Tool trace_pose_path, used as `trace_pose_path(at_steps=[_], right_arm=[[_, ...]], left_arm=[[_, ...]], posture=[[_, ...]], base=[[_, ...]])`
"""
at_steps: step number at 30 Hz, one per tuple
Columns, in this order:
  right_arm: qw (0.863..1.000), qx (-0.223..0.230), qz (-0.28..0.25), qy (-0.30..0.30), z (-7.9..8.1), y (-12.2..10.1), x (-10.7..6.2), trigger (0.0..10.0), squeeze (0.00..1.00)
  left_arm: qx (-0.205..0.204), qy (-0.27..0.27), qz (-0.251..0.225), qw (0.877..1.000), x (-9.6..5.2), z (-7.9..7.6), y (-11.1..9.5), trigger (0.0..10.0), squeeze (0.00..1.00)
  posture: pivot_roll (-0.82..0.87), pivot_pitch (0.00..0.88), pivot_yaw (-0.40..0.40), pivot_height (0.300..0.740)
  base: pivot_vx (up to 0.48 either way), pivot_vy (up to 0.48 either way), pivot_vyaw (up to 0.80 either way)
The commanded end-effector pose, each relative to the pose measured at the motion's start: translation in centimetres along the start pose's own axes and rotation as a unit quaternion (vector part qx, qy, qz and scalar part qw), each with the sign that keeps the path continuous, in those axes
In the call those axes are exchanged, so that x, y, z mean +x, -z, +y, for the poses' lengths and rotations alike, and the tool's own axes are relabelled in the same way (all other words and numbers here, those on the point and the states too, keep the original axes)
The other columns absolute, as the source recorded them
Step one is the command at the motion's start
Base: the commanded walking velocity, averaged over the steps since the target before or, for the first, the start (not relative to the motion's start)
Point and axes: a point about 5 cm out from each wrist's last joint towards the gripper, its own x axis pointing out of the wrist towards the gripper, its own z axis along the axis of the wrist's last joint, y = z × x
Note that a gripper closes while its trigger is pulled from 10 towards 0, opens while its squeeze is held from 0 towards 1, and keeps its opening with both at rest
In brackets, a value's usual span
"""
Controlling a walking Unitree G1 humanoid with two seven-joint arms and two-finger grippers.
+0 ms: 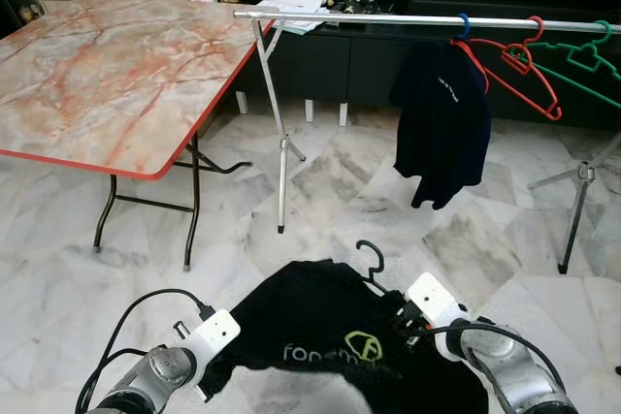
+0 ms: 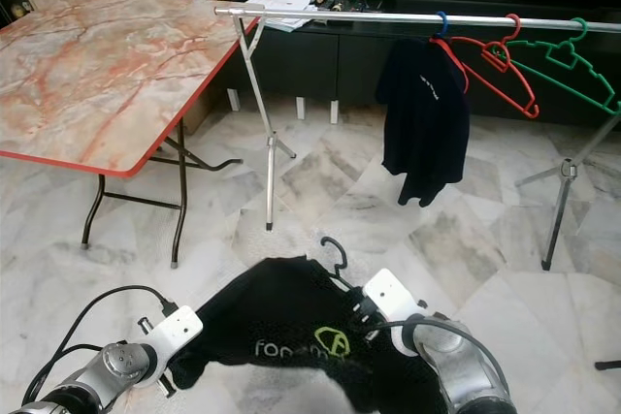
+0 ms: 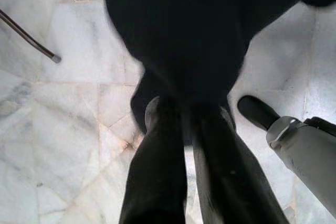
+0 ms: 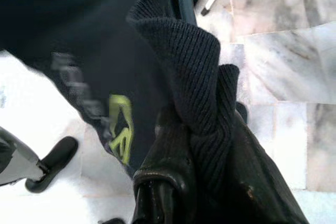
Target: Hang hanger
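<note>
Both end effectors, left (image 1: 215, 364) and right (image 1: 412, 322), grip the shirt (image 1: 320, 341) on its hanger (image 1: 372, 261); the rail (image 1: 388, 18) runs crosswise, ahead and above

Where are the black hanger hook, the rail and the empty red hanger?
black hanger hook (image 1: 372, 257): left eye view, top curve of the hook above the held shirt.
rail (image 1: 369, 18): left eye view, bare stretch of the silver bar.
red hanger (image 1: 529, 73): left eye view, its sloping shoulder bar.
</note>
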Motion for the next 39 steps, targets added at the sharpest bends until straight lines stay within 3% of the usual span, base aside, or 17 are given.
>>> trace_pose_path(at_steps=[1, 4, 9, 11, 12, 13, 16, 18, 27, 28, 29, 32, 33, 34, 35, 39], right_arm=[[0.999, -0.010, -0.041, -0.008, 0.2, -1.6, 0.2, 10.0, 0.00], [0.994, -0.070, -0.059, -0.060, 1.6, -2.1, 0.2, 10.0, 0.00], [0.988, -0.106, -0.061, -0.094, 2.3, -1.8, 0.0, 10.0, 0.00], [0.976, -0.178, -0.027, -0.120, 2.7, -0.7, -0.1, 10.0, 0.00], [0.976, -0.178, -0.027, -0.120, 2.7, -0.7, -0.1, 10.0, 0.00], [0.971, -0.207, -0.008, -0.122, 2.7, -0.2, -0.1, 10.0, 0.00], [0.947, -0.293, 0.058, -0.117, 2.2, 1.6, -0.1, 10.0, 0.00], [0.943, -0.306, 0.066, -0.114, 2.0, 1.8, -0.1, 10.0, 0.00], [0.948, -0.296, 0.051, -0.107, 1.9, 1.2, 0.0, 10.0, 0.00], [0.951, -0.289, 0.037, -0.103, 1.9, 0.7, 0.1, 10.0, 0.00], [0.962, -0.255, -0.027, -0.095, 1.9, -1.4, 0.0, 10.0, 0.00], [0.962, -0.246, -0.065, -0.099, 2.2, -2.5, -0.2, 10.0, 0.00], [0.960, -0.253, -0.065, -0.100, 2.2, -2.4, -0.1, 10.0, 0.00], [0.959, -0.257, -0.064, -0.100, 2.2, -2.3, -0.1, 10.0, 0.00], [0.958, -0.260, -0.064, -0.099, 2.3, -2.3, -0.1, 10.0, 0.00], [0.959, -0.253, -0.077, -0.099, 2.4, -2.7, -0.1, 10.0, 0.00]], left_arm=[[-0.007, 0.000, 0.001, 1.000, -0.3, 0.1, 0.7, 10.0, 1.00], [-0.005, 0.001, -0.017, 1.000, -0.4, 0.4, 0.3, 10.0, 1.00], [-0.008, -0.007, -0.039, 0.999, -0.4, 0.8, -0.3, 10.0, 1.00], [-0.013, -0.012, -0.068, 0.997, -0.4, 1.1, -1.2, 10.0, 1.00], [-0.013, -0.012, -0.068, 0.997, -0.4, 1.1, -1.2, 10.0, 1.00], [-0.012, -0.012, -0.079, 0.997, -0.4, 1.2, -1.5, 10.0, 1.00], [-0.003, -0.007, -0.105, 0.994, -0.5, 1.2, -2.4, 10.0, 1.00], [0.003, -0.007, -0.111, 0.994, -0.5, 1.2, -2.6, 10.0, 1.00], [0.009, 0.001, -0.118, 0.993, -0.5, 1.2, -2.8, 10.0, 1.00], [0.010, 0.011, -0.116, 0.993, -0.6, 1.1, -2.7, 10.0, 0.02], [0.011, 0.026, -0.109, 0.994, -0.6, 0.7, -2.1, 10.0, 0.00], [0.002, 0.028, -0.114, 0.993, -0.6, 0.5, -2.0, 10.0, 0.00], [-0.001, 0.028, -0.117, 0.993, -0.6, 0.5, -2.1, 10.0, 0.18], [-0.003, 0.029, -0.119, 0.992, -0.6, 0.5, -2.1, 10.0, 0.18], [-0.002, 0.044, -0.121, 0.992, -0.6, 0.2, -2.2, 10.0, 1.00], [0.013, 0.032, -0.117, 0.993, -0.4, 0.1, -2.3, 10.0, 1.00]], posture=[[0.05, 0.126, 0.069, 0.740], [0.05, 0.126, 0.069, 0.740], [0.05, 0.127, 0.067, 0.740], [0.04, 0.130, 0.068, 0.740], [0.04, 0.130, 0.068, 0.740], [0.04, 0.131, 0.068, 0.740], [0.04, 0.134, 0.066, 0.740], [0.05, 0.135, 0.064, 0.740], [0.05, 0.137, 0.065, 0.740], [0.05, 0.137, 0.065, 0.740], [0.05, 0.143, 0.067, 0.740], [0.04, 0.145, 0.068, 0.740], [0.04, 0.144, 0.068, 0.740], [0.04, 0.144, 0.068, 0.740], [0.05, 0.143, 0.067, 0.740], [0.05, 0.142, 0.067, 0.740]], base=[[0.000, 0.000, 0.00], [0.000, 0.000, 0.00], [0.000, 0.000, 0.00], [0.000, 0.000, 0.00], [0.000, 0.000, 0.00], [0.000, 0.000, 0.00], [0.000, 0.000, 0.00], [0.000, 0.000, 0.00], [0.000, 0.000, 0.00], [0.000, 0.000, 0.00], [0.000, 0.000, 0.00], [0.000, 0.000, 0.00], [0.000, 0.000, 0.00], [0.000, 0.000, 0.00], [0.000, 0.000, 0.00], [0.000, 0.000, 0.00]])
